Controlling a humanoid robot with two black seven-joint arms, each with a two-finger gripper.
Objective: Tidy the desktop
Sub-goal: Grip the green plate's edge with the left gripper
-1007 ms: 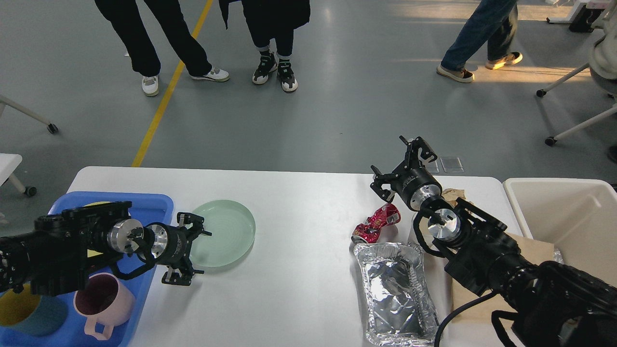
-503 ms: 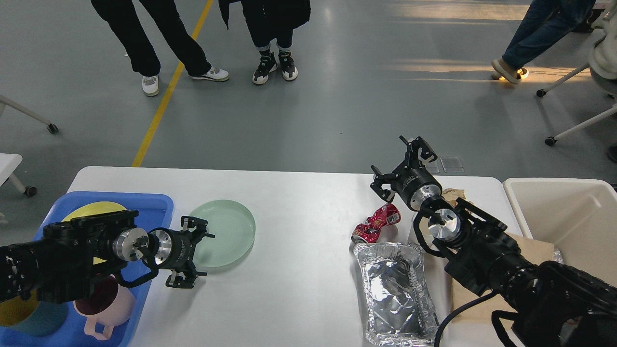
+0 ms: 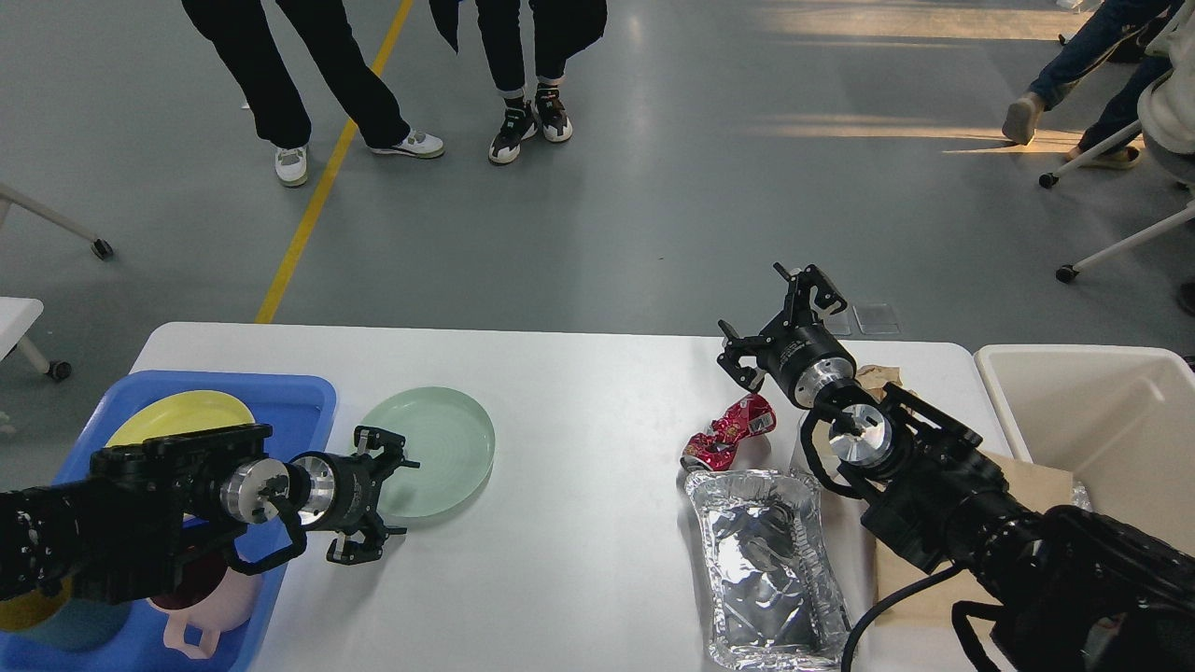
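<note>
The white desktop [image 3: 579, 392] spans the view. A pale green plate [image 3: 439, 448] lies on it left of centre. My left gripper [image 3: 385, 499] is open, its fingers straddling the plate's near-left rim just above the surface. A crushed red can [image 3: 728, 433] lies right of centre, with a crumpled foil tray [image 3: 766, 567] in front of it. My right gripper [image 3: 780, 317] is open and empty, raised above the far right edge behind the can.
A blue tray [image 3: 299, 397] at the left holds a yellow plate [image 3: 177, 415], a pink mug [image 3: 201, 607] and a teal-yellow cup [image 3: 47, 621]. A cream bin [image 3: 1102, 420] stands at the right. Brown paper [image 3: 1036, 485] lies under my right arm. People stand beyond the table.
My left arm has drawn back toward me and lower, uncovering the yellow plate; its gripper has narrowed a little at the green plate's rim. The right arm has not moved. One person at the far right walked on.
</note>
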